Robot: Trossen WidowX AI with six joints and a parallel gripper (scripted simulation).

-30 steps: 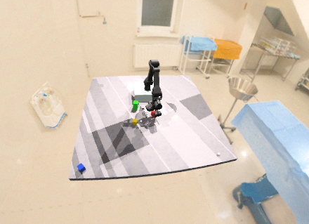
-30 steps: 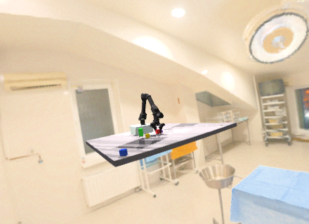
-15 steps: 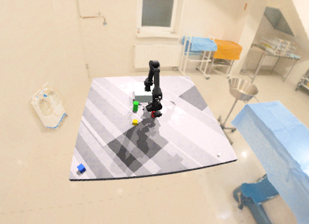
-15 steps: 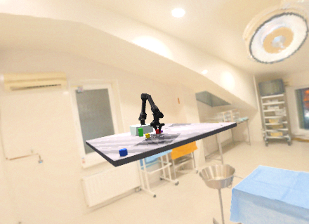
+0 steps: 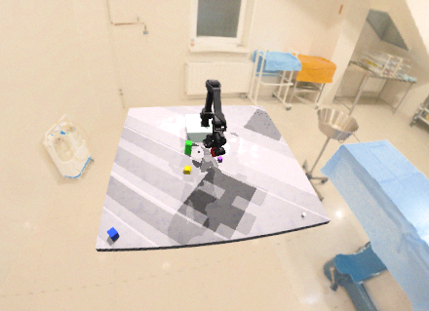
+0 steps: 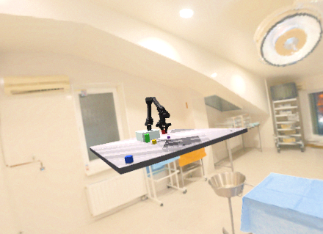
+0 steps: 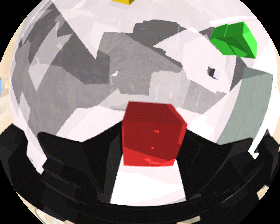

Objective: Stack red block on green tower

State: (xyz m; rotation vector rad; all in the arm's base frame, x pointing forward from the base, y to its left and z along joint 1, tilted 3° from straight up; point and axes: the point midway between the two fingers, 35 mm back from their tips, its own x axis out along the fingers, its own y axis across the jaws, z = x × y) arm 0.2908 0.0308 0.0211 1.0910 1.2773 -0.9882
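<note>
Pinching the red block (image 7: 151,133) between its fingers, the pincer (image 5: 217,152) hangs just above the grey-patterned surface (image 5: 273,194) near the middle of the top view, at the end of the black arm (image 5: 214,106) that bends down from its white base block (image 5: 197,127). In the wrist view the red block sits at centre frame, slightly tilted, with the dark fingers flanking it on both sides; whether it touches the surface or is lifted clear cannot be told from that view. The green tower (image 5: 188,146) stands upright to the left of the pincer in the top view, apart from it, and appears in the upper right of the wrist view. A yellow block (image 5: 187,170) lies below the tower in the top view and at the top edge of the wrist view. A small purple block (image 5: 220,159) rests just beside the pincer, to its lower right in the top view. A blue block (image 5: 113,234) sits well apart, near the lower left corner of the surface. In the exterior view the red block shows as a small red spot under the arm's tip.
</note>
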